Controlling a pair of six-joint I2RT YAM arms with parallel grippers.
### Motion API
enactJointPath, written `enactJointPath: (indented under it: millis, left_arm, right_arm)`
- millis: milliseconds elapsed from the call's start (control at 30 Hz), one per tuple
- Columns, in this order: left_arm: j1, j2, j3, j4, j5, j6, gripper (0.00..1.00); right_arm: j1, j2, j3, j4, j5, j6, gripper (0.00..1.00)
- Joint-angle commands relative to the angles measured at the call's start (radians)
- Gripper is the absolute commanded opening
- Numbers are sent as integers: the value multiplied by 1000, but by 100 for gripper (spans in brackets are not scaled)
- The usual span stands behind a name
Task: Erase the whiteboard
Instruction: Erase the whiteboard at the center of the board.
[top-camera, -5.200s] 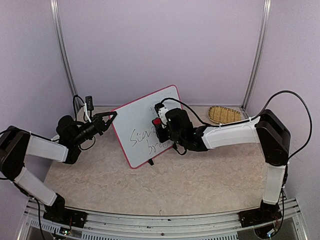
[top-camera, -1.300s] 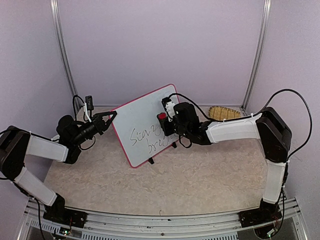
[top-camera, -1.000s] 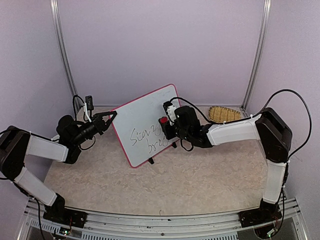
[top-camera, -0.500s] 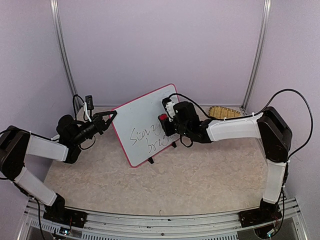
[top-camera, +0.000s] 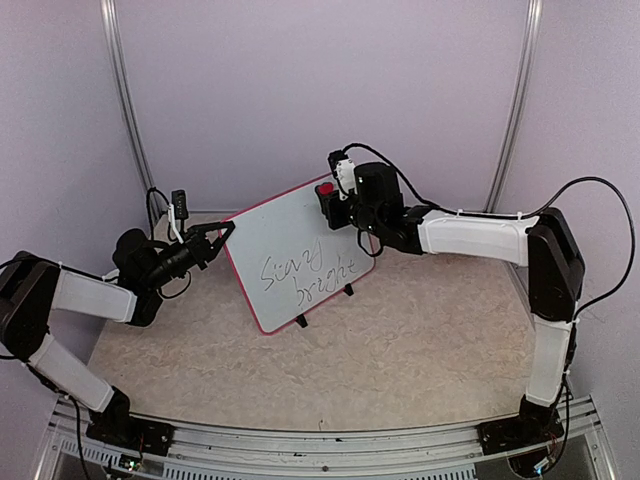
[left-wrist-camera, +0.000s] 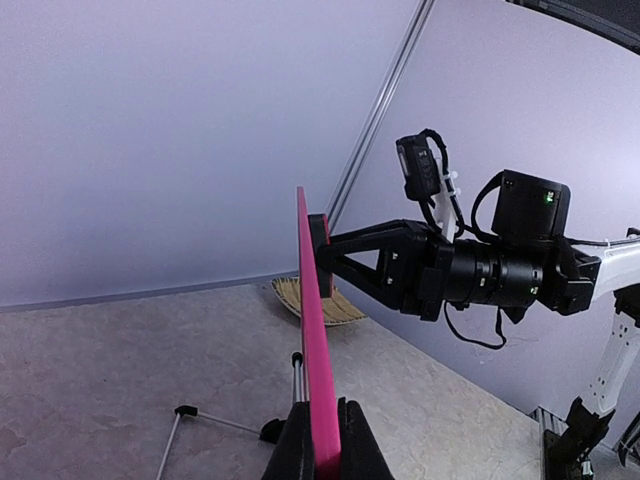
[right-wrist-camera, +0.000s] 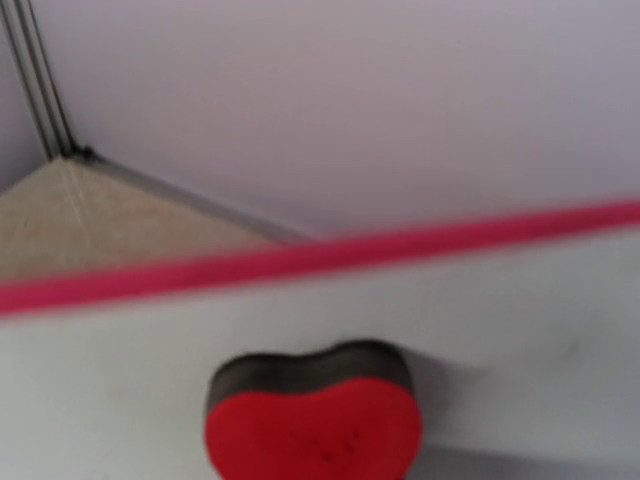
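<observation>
Right gripper (top-camera: 330, 203) clamped on red eraser (right-wrist-camera: 312, 428), at 1 o'clock on whiteboard (top-camera: 280, 235) | left gripper (left-wrist-camera: 322, 445) pinches its frame | best: press flat, wipe toward writing (top-camera: 300, 275) at 7 o'clock

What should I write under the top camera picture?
Left jaws hold the whiteboard by its edge while right jaws press a red heart-shaped eraser near its top, scribbles not yet wiped.

The mottled beige table (top-camera: 400, 360) bears the propped whiteboard (top-camera: 285, 235) and a woven tray (left-wrist-camera: 345, 311).
</observation>
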Motion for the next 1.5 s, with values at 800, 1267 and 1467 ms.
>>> enactJointPath:
  millis: [800,1267,1467]
  left_arm:
    - [-25,18,9,-25,118,44,0]
    - [-26,17,11,-25,117,43,0]
    - [-26,20,11,-24,117,43,0]
  right_arm:
    - [-99,65,-35,81,-144,12,19]
    - [44,67,-6,31,-93,-50,19]
    - [111,77,41,-19,-51,-65,18]
